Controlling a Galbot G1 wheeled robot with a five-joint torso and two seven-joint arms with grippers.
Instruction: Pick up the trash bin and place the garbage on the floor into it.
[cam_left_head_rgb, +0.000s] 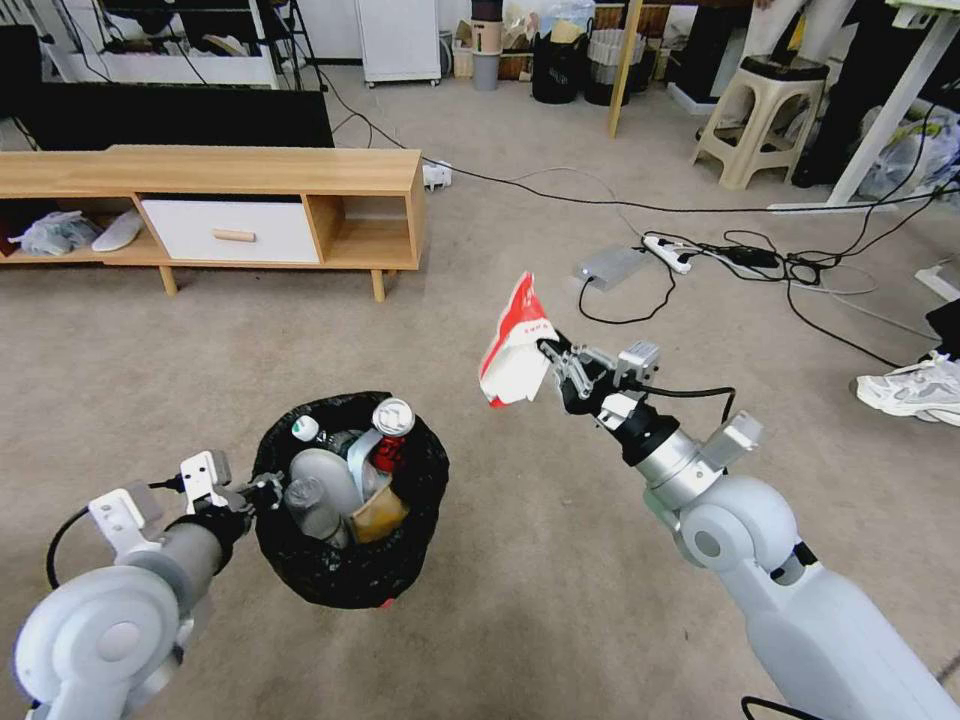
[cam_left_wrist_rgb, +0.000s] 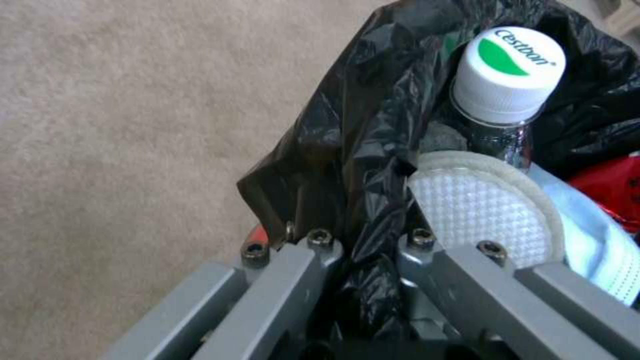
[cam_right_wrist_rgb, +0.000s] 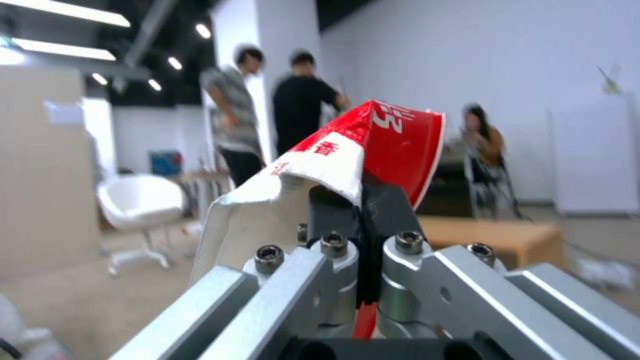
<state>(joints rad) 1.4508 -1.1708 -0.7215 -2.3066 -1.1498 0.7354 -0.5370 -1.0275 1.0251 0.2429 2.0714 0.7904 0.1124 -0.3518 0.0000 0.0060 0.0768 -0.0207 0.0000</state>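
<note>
Fingers of your right gripper (cam_left_head_rgb: 549, 357) are pinching the carton (cam_left_head_rgb: 512, 345) aloft, arm outstretched, while your left gripper (cam_left_head_rgb: 268, 490) is clamping the bin (cam_left_head_rgb: 350, 575) rim, whose bottle (cam_left_wrist_rgb: 507, 82) is showing close.

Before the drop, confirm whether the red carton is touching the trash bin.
Apart. The head view shows the red carton clamped in the right gripper, with bare carpet between it and the trash bin.

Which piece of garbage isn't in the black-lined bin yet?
The flattened red-and-white carton, pinched in the right gripper above the carpet; the bottles and other litter sit inside the bin.
</note>
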